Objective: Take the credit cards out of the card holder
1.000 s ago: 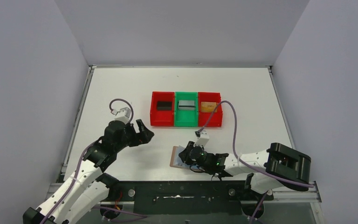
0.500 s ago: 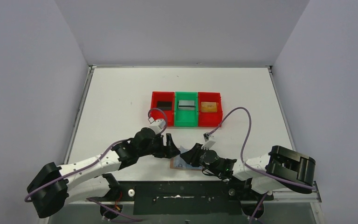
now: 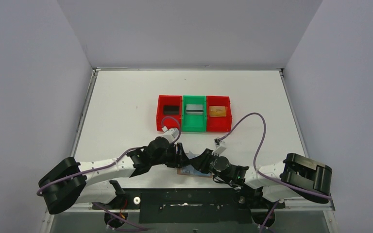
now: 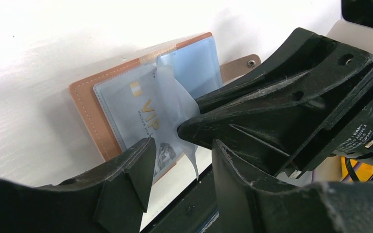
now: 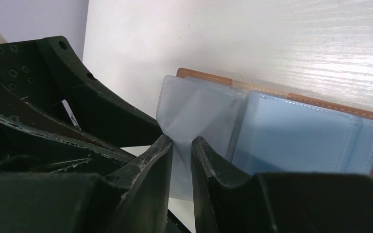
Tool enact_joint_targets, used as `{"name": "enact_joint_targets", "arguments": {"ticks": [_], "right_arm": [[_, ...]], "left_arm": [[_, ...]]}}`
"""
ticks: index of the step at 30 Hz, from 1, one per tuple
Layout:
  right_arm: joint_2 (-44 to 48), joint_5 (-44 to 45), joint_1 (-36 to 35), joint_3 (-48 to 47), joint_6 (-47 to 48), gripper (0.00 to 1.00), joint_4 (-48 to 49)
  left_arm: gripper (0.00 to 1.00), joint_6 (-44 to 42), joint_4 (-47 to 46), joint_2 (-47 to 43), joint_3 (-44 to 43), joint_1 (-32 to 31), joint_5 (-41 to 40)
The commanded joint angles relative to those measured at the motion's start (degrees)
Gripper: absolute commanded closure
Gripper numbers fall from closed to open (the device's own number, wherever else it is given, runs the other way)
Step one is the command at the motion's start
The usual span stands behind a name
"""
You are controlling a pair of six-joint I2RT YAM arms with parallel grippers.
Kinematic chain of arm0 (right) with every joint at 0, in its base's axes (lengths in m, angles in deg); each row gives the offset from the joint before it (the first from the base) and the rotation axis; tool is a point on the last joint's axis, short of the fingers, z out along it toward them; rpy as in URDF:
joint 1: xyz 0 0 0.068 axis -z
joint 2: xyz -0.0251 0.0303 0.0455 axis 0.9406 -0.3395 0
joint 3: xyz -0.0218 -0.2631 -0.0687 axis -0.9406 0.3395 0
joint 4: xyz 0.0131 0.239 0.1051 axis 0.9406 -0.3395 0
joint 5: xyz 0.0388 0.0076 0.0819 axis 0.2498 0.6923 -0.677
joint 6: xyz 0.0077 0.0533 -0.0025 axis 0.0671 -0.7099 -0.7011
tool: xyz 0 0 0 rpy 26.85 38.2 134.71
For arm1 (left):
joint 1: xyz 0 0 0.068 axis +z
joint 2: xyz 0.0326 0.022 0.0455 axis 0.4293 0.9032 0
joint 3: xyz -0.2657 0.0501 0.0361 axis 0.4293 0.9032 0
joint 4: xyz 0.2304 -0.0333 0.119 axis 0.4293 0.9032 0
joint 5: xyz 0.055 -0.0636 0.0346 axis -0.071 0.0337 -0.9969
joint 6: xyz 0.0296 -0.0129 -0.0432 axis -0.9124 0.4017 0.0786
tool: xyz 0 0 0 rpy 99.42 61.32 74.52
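Observation:
The card holder [image 3: 188, 170] lies open at the table's near edge, tan leather [image 4: 85, 114] with pale blue pockets [image 5: 296, 136]. A pale card printed "VIP" [image 4: 148, 109] sits inside a clear sleeve of it. My right gripper [image 5: 181, 145] is shut on a clear sleeve page [image 5: 194, 109] and lifts it off the wallet; it also shows in the top view [image 3: 200, 162]. My left gripper [image 4: 182, 165] is open, its fingers either side of the lifted sleeve's lower edge, just above the VIP card; it also shows in the top view [image 3: 182, 156].
Three bins stand in a row mid-table: a red bin [image 3: 169, 125] with a black card [image 3: 171, 109], a green bin [image 3: 194, 126] with a silver card [image 3: 193, 109], a red bin [image 3: 218, 126] with a gold card [image 3: 217, 111]. The table's front edge runs just below the wallet.
My left arm has swung in from the left and come down to the wallet beside the right gripper. My right gripper has shifted slightly and now holds the sleeve up.

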Motion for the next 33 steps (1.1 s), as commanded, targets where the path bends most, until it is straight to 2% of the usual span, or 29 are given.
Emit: {"name": "enact_joint_targets", "arguments": {"ticks": [1,15,17,20,22,24,29,33], "right_arm": [[1.8,2.5,0.5,0.0,-0.5,0.78,2.9],[0.3,1.6,0.6,-0.8,-0.7,0.76,3.4],[0.9,1.6,0.5,-0.4,-0.6,0.73,3.7],[3.4,1.3,0.6,-0.7,0.3,0.62,2.1],[6.3,2.1,0.7,-1.6,0.2,0.54,-3.4],[9.9,5.2,0.8,-2.9,-1.5,0.48,-12.2],[19.0,14.9,0.8,-6.1,-10.4,0.48,-41.2],[23.1,19.7,0.9,-7.7,-15.0,0.48,-55.2]], "left_arm": [[0.55,1.1,-6.3,0.2,1.1,-0.6,0.6],[0.71,0.6,-11.9,5.9,1.1,-1.7,4.0],[0.77,0.1,-10.5,6.2,0.5,-1.8,2.8],[0.88,-1.4,-8.7,6.6,-0.2,-1.8,1.2],[0.92,-2.2,-7.6,6.5,-0.6,-1.8,0.2],[0.92,-2.7,-7.3,6.2,-0.8,-1.8,-0.6],[0.92,-5.0,-6.6,6.2,-2.2,-2.5,-1.8],[0.88,-8.2,-2.0,8.4,-6.8,-4.1,-3.8]]}}
